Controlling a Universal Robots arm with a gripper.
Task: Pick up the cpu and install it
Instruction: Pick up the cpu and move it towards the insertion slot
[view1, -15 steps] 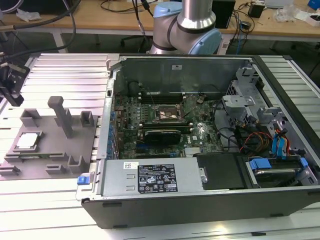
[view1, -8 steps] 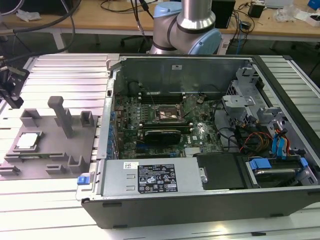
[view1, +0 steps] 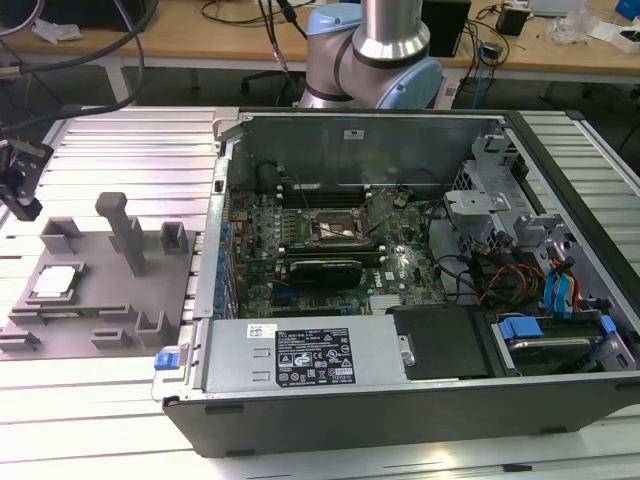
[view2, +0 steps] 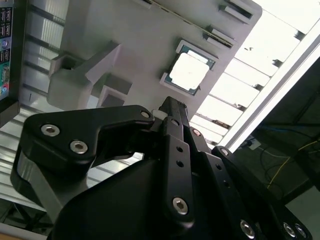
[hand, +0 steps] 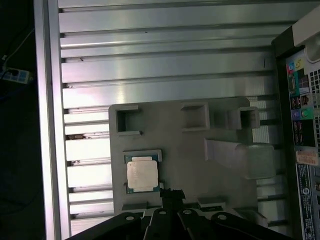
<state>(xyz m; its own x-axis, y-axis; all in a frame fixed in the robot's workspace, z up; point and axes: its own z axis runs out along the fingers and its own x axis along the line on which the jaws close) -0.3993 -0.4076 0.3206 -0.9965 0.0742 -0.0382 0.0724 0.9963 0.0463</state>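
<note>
Ribbed aluminium tabletop (view1: 130, 150) carries a grey moulded plastic tray (view1: 95, 290). The small square silver-topped cpu (view1: 55, 282) (view2: 192, 70) (hand: 142, 175) sits in its recess. Near it hangs the black gripper (hand: 172, 194) (view2: 167, 107), closed and empty.

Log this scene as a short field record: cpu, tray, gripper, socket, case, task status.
cpu: cpu lies flat in a recess of the tray, pale metal top up
tray: grey moulded tray on the slatted table, to the exterior view's left of the case
gripper: gripper hangs over the tray close to the cpu, not holding it
socket: dark metal-framed socket on the board inside the case
case: computer case lies open, side panel off
task status: cpu not yet picked up
</note>
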